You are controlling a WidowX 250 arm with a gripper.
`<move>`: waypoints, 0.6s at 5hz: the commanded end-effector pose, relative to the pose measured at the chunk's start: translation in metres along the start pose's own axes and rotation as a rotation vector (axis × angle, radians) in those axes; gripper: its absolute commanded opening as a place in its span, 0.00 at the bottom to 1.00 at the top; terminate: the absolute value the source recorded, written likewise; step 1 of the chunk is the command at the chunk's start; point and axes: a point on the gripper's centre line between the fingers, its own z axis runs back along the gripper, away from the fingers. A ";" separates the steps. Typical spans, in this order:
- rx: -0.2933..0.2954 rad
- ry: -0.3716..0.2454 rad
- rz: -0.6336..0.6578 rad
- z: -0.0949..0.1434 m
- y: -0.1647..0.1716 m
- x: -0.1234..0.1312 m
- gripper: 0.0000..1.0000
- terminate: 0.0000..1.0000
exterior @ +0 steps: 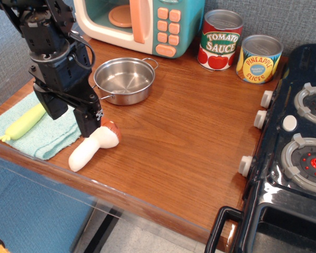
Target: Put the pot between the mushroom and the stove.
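The shiny steel pot (124,80) stands upright and empty on the wooden table, in front of the microwave. The mushroom (94,147) lies on its side near the table's front left edge, its reddish-brown cap pointing toward the pot. The black stove (287,174) fills the right side. My gripper (71,116) hangs at the left, just left of the pot and above the mushroom's cap end. Its jaws stand apart with nothing between them. The right finger (89,122) is close over the cap.
A teal-and-cream toy microwave (147,23) stands at the back. A tomato sauce can (219,40) and a pineapple can (258,58) stand at the back right. A teal cloth (39,132) with a yellow-green toy vegetable (25,122) lies at the left. The table edge runs along the front.
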 end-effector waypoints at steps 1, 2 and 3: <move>0.000 0.000 0.000 0.000 0.000 0.000 1.00 0.00; 0.007 -0.019 -0.038 0.001 -0.005 0.030 1.00 0.00; -0.003 -0.051 -0.042 0.004 -0.011 0.066 1.00 0.00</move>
